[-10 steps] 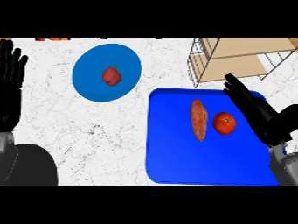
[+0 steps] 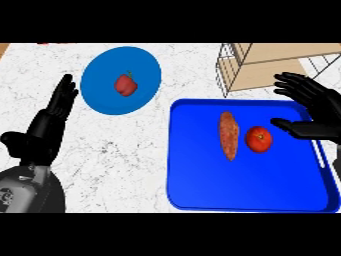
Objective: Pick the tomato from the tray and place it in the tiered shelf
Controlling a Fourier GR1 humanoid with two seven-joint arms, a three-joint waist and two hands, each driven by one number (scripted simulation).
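cut off: tiered shelf runs out the top right, only its lower part shows; right forearm leaves the right edge
tomato: just one, lying on the blue tray beside one long sweet potato
right hand: fingers spread apart, thumb near the tomato, holding nothing
left hand: moving rightward at the left, fingers straight up
plate: one, blue, one red pepper on it

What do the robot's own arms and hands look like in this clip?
Both hands are black, each with slender segmented fingers and a thumb: left hand, right hand. They sit on grey forearms with darker patches near the wrists. No cables or sleeves show.
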